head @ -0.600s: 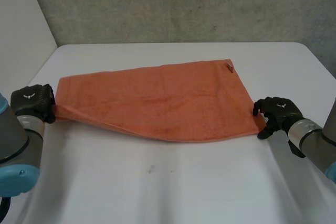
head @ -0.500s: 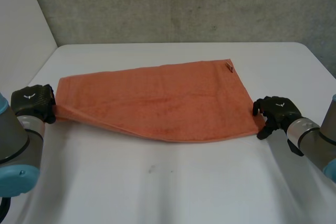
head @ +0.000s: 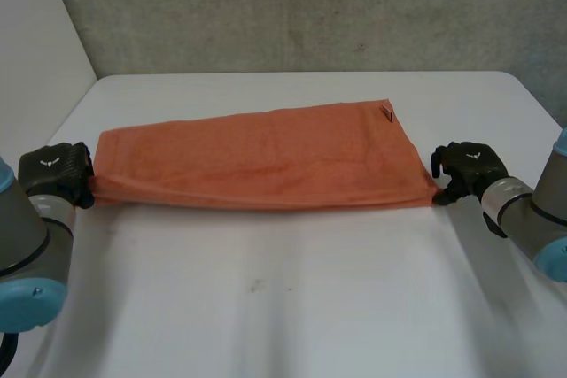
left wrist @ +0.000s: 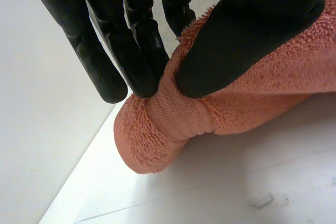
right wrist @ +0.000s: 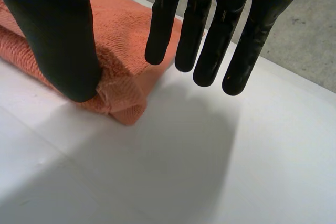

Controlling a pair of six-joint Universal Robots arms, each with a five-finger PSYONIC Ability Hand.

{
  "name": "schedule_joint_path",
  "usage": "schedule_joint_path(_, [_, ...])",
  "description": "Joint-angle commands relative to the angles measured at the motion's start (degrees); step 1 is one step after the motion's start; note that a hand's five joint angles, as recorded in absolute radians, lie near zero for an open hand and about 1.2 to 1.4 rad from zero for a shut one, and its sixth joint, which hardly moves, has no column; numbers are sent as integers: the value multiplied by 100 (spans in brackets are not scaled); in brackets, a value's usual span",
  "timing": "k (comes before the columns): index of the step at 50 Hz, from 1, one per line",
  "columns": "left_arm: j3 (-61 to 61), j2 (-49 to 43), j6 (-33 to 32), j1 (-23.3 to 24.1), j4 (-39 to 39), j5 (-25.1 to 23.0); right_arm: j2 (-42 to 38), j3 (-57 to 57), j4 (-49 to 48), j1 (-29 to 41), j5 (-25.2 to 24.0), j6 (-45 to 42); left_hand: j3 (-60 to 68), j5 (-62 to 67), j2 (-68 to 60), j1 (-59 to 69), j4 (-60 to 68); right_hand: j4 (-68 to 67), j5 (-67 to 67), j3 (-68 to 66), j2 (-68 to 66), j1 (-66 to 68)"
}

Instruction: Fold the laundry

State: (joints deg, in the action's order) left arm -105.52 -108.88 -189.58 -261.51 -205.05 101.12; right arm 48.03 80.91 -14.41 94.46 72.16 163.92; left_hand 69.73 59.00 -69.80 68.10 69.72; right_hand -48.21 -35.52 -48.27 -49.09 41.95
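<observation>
Orange terry towel (head: 266,170) stretched across white table (head: 292,307). Left hand (left wrist: 131,51) pinches 1 end corner, right hand (right wrist: 58,35) still open at other. Soft, limp, light; likely sags unless held by corners.

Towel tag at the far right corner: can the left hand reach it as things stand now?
Probably not. The left hand pinches the opposite end of the towel, so the whole length lies between it and the tag.
</observation>
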Motion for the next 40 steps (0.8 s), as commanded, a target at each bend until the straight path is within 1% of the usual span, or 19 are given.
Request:
schedule_joint_path(1, [5,-1,0,12,0,5,-144,-216,9,99,0,-9,1027,1100,-1020,1190,1028,-3179,-3448,-3173,-3091,3805])
schedule_joint_path(7, [-12,-1,0,30,9,22,260,-207,272,143,-79,44,1027,1100,-1020,1190,1028,-3179,-3448,-3173,-3091,3805])
schedule_joint_path(9, [-30,-1,-9,30,26,31,418,-207,457,134,-97,0,1027,1100,-1020,1190,1028,-3179,-3448,-3173,-3091,3805])
schedule_joint_path(11, [-47,16,-35,73,201,31,680,-224,999,99,-176,-166,1027,1100,-1020,1190,1028,-3179,-3448,-3173,-3091,3805])
schedule_joint_path(12, [-47,16,-35,74,202,31,682,-224,1002,99,-176,-167,1027,1100,-1020,1190,1028,-3179,-3448,-3173,-3091,3805])
schedule_joint_path(14, [-47,43,-27,82,552,48,822,-225,1588,73,-203,-595,1027,1100,-1020,1190,1028,-3179,-3448,-3173,-3091,3805])
schedule_joint_path(15, [-47,43,-26,82,554,49,822,-224,1591,72,-203,-598,1027,1100,-1020,1190,1028,-3179,-3448,-3173,-3091,3805])
schedule_joint_path(17, [-65,104,-18,74,973,75,1084,-128,2116,20,-185,-1175,1027,1100,-1020,1190,1028,-3179,-3448,-3173,-3091,3805])
schedule_joint_path(18, [-65,104,-18,74,976,75,1086,-128,2118,20,-185,-1178,1027,1100,-1020,1190,1028,-3179,-3448,-3173,-3091,3805])
schedule_joint_path(20, [-82,166,-9,56,1160,75,1392,38,2704,-173,-124,-1834,1027,1100,-1020,1190,1028,-3179,-3448,-3173,-3091,3805])
schedule_joint_path(23, [-170,315,-18,21,1477,75,1508,127,3006,-306,-123,-2162,1027,1100,-1020,1190,1028,-3179,-3448,-3173,-3091,3805])
schedule_joint_path(25, [-275,490,-18,21,1739,66,1709,302,3522,-568,-115,-2757,1027,1100,-1020,1190,1028,-3179,-3448,-3173,-3091,3805])
schedule_joint_path(26, [-276,491,-18,21,1740,66,1710,303,3524,-569,-115,-2760,1027,1100,-1020,1190,1028,-3179,-3448,-3173,-3091,3805])
schedule_joint_path(28, [-346,588,-18,39,1898,66,2060,556,3979,-788,-132,-3215,1027,1100,-1020,1190,1028,-3179,-3448,-3173,-3091,3805])
schedule_joint_path(31, [-452,799,-18,91,2250,57,2290,707,4201,-894,-123,-3411,1027,1100,-1020,1190,1028,-3179,-3448,-3173,-3091,3805])
schedule_joint_path(33, [-513,1078,-18,144,2617,49,2640,961,4682,-1087,-132,-3856,1027,1100,-1020,1190,1028,-3179,-3448,-3173,-3091,3805])
schedule_joint_path(34, [-513,1080,-18,144,2619,49,2642,962,4684,-1088,-132,-3859,1027,1100,-1020,1190,1028,-3179,-3448,-3173,-3091,3805])
schedule_joint_path(36, [-539,1212,-26,162,2786,40,2869,1189,5087,-1245,-132,-4392,1027,1100,-1020,1190,1028,-3179,-3448,-3173,-3091,3805])
schedule_joint_path(40, [-557,1422,-26,170,3120,-4,3080,1322,5273,-1447,-167,-4867,1027,1100,-1020,1190,1028,-3179,-3448,-3173,-3091,3805])
